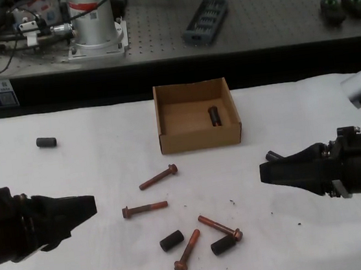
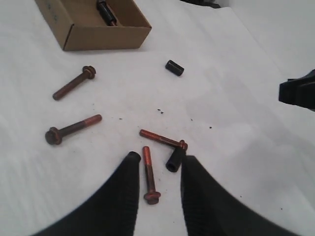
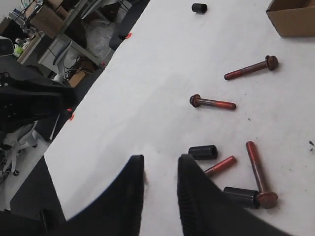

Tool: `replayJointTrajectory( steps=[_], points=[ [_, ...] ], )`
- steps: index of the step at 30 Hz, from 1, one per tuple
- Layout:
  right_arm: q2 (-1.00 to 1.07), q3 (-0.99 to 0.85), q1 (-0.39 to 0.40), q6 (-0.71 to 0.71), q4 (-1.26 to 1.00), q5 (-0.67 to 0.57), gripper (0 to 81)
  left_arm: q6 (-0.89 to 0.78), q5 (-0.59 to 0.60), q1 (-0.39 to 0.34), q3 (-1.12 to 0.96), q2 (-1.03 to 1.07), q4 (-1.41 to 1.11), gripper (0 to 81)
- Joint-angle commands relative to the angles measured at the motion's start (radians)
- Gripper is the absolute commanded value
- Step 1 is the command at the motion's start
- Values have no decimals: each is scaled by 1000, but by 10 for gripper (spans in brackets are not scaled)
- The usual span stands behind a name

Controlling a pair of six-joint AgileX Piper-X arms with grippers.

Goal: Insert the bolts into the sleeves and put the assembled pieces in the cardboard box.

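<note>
The left gripper (image 1: 91, 207) and right gripper (image 1: 264, 173) hang over the white tabletop (image 1: 74, 173), each with its jaws slightly parted and holding nothing. Four bolts (image 1: 158, 176) and two sleeves (image 1: 171, 241) lie loose between them. Another sleeve (image 1: 46, 142) sits well apart to the left, a fourth (image 1: 273, 156) is half hidden behind the right gripper, and the dark piece (image 1: 214, 115) inside the cardboard box (image 1: 200, 139) is another sleeve.
</note>
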Motion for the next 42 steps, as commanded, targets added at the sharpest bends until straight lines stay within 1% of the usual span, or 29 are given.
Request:
replayJointTrajectory(
  steps=[1, 4, 6, 9, 11, 15, 18, 24, 27, 31, 35, 37, 42],
  points=[
    [-1, -14, 5, -15, -15, 83, 196, -11, -39, -3, -4, 5, -21, 222],
    [2, -19, 5, -30, 15, 133, 196, -76, -39, -3, -4, 36, -19, 222],
    [6, -41, 9, -70, 82, 148, 196, -96, -39, -7, -6, 66, -18, 222],
    [35, -101, 32, -179, 233, 192, 196, -93, -39, -20, -13, 120, -18, 222],
    [67, -146, 56, -222, 299, 205, 196, -91, -39, -34, -31, 148, -15, 222],
    [147, -242, 113, -252, 350, 220, 196, -11, -65, -62, -90, 190, 18, 222],
    [211, -317, 146, -290, 399, 222, 196, 43, -124, -63, -144, 192, 74, 222],
    [353, -488, 194, -455, 622, 224, 196, 107, -191, -25, -207, 192, 103, 222],
    [405, -577, 215, -548, 714, 272, 196, 164, -193, 12, -211, 192, 163, 222],
    [467, -680, 232, -622, 787, 291, 196, 194, -260, 77, -211, 192, 294, 222],
    [530, -784, 245, -627, 851, 307, 196, 179, -249, 126, -211, 183, 317, 222],
    [561, -836, 254, -657, 887, 318, 196, 153, -244, 136, -215, 177, 317, 222],
    [626, -924, 284, -735, 954, 392, 196, 52, -172, 141, -216, 166, 317, 222]
  ],
)
